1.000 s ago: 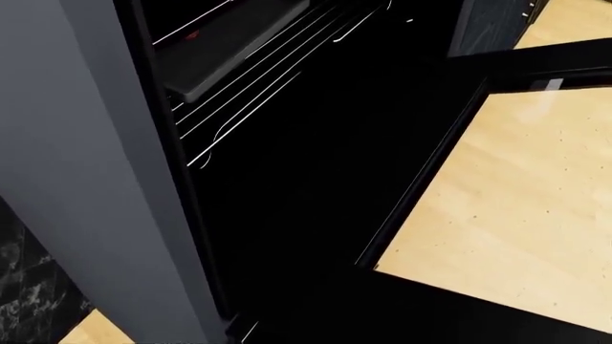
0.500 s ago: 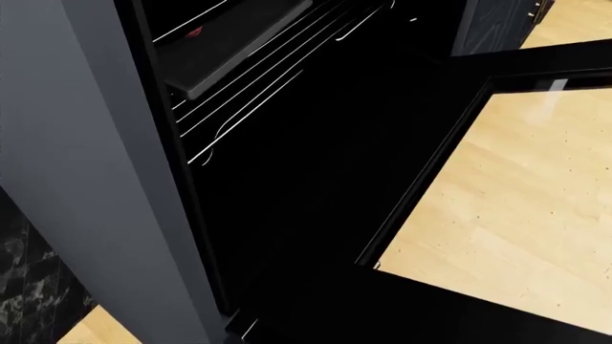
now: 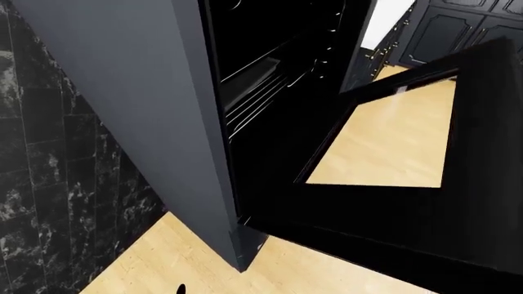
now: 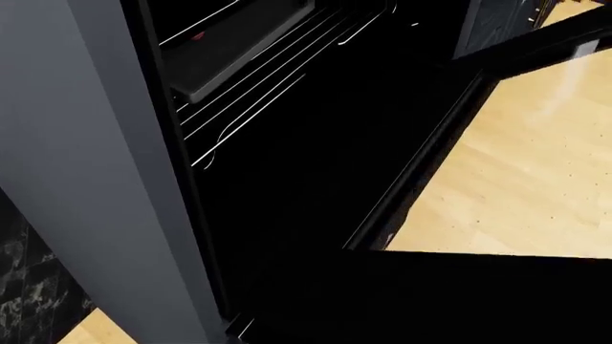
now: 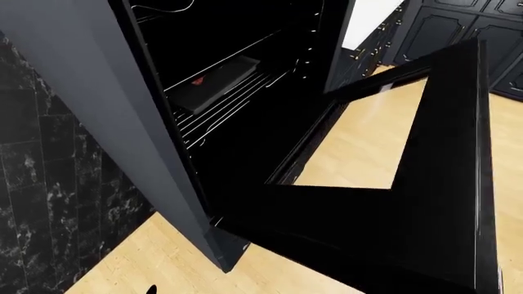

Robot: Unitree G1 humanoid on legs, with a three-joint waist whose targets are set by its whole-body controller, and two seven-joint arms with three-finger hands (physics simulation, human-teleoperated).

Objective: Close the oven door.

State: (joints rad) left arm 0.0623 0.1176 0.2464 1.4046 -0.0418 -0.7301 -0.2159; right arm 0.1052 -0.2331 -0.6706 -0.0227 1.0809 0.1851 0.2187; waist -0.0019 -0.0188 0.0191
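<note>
The oven (image 5: 221, 37) stands open in a tall grey cabinet, its dark inside showing wire racks (image 5: 216, 113) and a dark tray (image 5: 214, 86) with a small red thing on it. The oven door (image 5: 441, 153) is a black frame around a glass pane (image 5: 368, 147) through which the wooden floor shows. It is hinged at its bottom edge and hangs out partly raised, filling the right and lower part of both eye views. In the head view the door's frame (image 4: 430, 294) crosses the bottom. Only a black fingertip of a hand shows, at the bottom edge of both eye views.
The grey cabinet side (image 5: 98, 110) runs down the left, with black marble wall tiles (image 5: 32, 184) beside it. Dark cabinets (image 5: 441, 30) and a white counter top (image 5: 368, 15) stand at the top right. Wooden floor (image 5: 164, 263) lies below.
In the head view the door's near frame edge has moved up the picture and the pane looks narrower: the door has swung up a little towards the oven.
</note>
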